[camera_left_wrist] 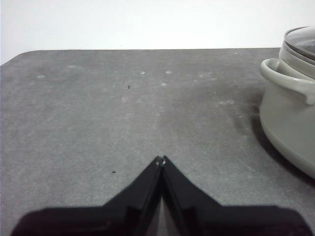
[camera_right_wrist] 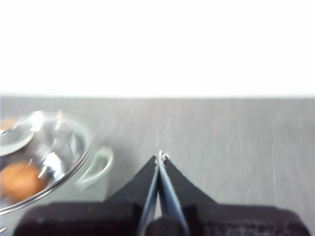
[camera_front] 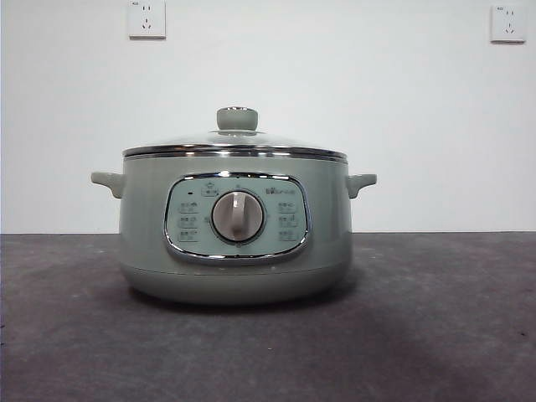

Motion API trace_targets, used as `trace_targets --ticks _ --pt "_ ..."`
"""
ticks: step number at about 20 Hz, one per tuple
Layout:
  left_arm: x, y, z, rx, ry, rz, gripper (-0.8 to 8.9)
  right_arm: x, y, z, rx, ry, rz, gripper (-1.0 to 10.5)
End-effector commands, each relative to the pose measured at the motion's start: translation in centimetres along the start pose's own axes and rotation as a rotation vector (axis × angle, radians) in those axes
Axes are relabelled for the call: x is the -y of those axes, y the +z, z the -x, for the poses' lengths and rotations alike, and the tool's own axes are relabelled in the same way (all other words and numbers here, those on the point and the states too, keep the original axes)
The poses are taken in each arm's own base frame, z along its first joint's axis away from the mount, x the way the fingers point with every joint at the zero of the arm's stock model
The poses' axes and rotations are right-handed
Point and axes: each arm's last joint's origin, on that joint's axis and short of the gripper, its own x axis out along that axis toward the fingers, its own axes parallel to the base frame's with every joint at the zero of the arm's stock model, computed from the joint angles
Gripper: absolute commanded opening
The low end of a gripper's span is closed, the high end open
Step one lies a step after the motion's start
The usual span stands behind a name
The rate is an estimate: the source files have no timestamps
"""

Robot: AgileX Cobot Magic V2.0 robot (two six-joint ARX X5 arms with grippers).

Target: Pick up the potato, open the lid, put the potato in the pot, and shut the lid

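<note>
Right wrist: potato [camera_right_wrist: 19,181] in the pot under the lid.

pot [camera_front: 234,243] at the middle of the table [camera_front: 452,335], lid [camera_front: 236,142] on the pot, potato [camera_right_wrist: 19,181] inside under the lid, two wall sockets [camera_front: 146,18] behind

Left end effector [camera_left_wrist: 161,160]: matte black wedge jaws. Right end effector [camera_right_wrist: 161,156]: black, bluish inner faces.

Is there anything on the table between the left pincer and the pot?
Nothing: in the left wrist view, only bare grey table lies between the left pincer and the pot.
</note>
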Motion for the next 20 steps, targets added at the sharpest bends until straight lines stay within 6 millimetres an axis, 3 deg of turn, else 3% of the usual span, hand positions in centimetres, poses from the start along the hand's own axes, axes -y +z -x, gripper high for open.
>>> trace_targets --ticks 1,4,12,20 --pt "0.0 -0.3 -0.1 -0.005 0.002 -0.008 -0.01 0.9 -5.7 -0.4 0.052 -0.040 0.015 0.0" --pt "0.0 -0.3 -0.1 -0.005 0.002 -0.008 -0.01 1.5 -9.1 -0.1 0.037 -0.088 0.035 0.0" --pt "0.0 -0.3 -0.1 -0.005 0.003 -0.007 -0.01 2.0 -13.1 0.0 -0.007 -0.163 0.084 0.0" --pt "0.0 -0.3 -0.1 -0.005 0.005 -0.008 -0.01 2.3 -14.0 0.6 -0.087 -0.306 0.067 0.0"
